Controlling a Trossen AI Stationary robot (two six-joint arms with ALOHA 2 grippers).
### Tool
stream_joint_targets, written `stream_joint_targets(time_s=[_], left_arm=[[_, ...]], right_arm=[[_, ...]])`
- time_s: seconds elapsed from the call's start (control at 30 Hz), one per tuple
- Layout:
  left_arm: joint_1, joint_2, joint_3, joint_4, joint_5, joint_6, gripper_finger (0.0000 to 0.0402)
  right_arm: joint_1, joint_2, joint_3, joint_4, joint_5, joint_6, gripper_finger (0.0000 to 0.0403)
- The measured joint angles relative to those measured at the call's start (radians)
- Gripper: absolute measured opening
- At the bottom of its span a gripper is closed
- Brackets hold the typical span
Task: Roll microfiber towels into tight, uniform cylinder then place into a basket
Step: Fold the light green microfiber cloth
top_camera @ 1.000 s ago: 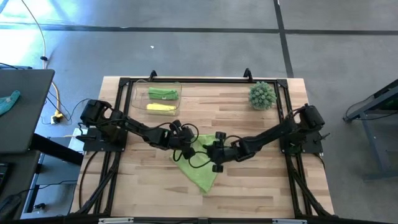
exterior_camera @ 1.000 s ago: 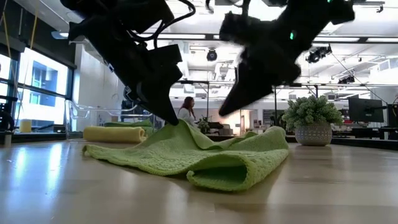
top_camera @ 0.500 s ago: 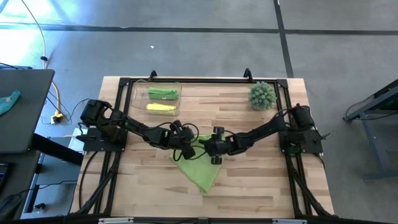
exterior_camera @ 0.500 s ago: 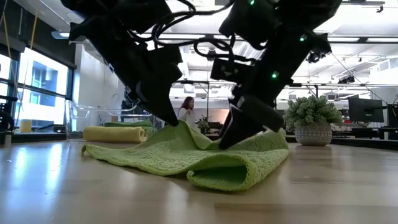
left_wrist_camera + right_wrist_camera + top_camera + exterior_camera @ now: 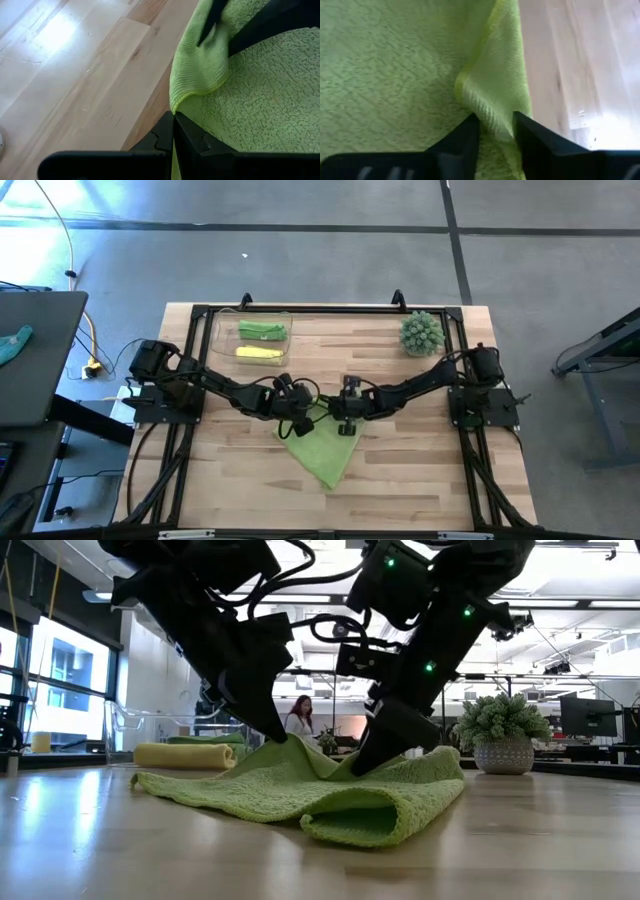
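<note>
1. Lying mid-table, the crumpled light green microfiber towel [image 5: 323, 442] sits on the pale wooden slatted table [image 5: 400, 480], one edge folded under at the front in the low view.
2. Left gripper [image 5: 294, 423] is at the towel's left upper edge, fingers fully closed, pinching a fold of it.
3. Right gripper [image 5: 347, 423] is at the towel's right upper edge, fingers [image 5: 470, 135] narrowly apart with a raised fold between them, touching both.
4. The clear plastic rectangular basket [image 5: 225, 330] at the far left holds a green rolled towel [image 5: 262, 330] and a pale yellow rolled towel [image 5: 258, 353].
5. A spiky green potted plant [image 5: 421, 332] stands far right.
</note>
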Motion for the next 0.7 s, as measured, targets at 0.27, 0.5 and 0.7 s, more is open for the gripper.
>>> stream_joint_targets(time_s=[0.27, 0.5, 0.7], left_arm=[[0.000, 0.000, 0.000, 0.000, -0.001, 0.000, 0.0000], [-0.006, 0.000, 0.000, 0.002, -0.030, 0.039, 0.0027], [-0.008, 0.000, 0.000, 0.046, 0.036, 0.106, 0.0092]], right_arm=[[0.013, -0.006, 0.000, -0.026, -0.013, 0.008, 0.0007], [0.016, -0.109, 0.000, -0.098, -0.062, 0.128, 0.0007], [0.016, -0.221, 0.000, -0.168, -0.127, 0.241, 0.0004]])
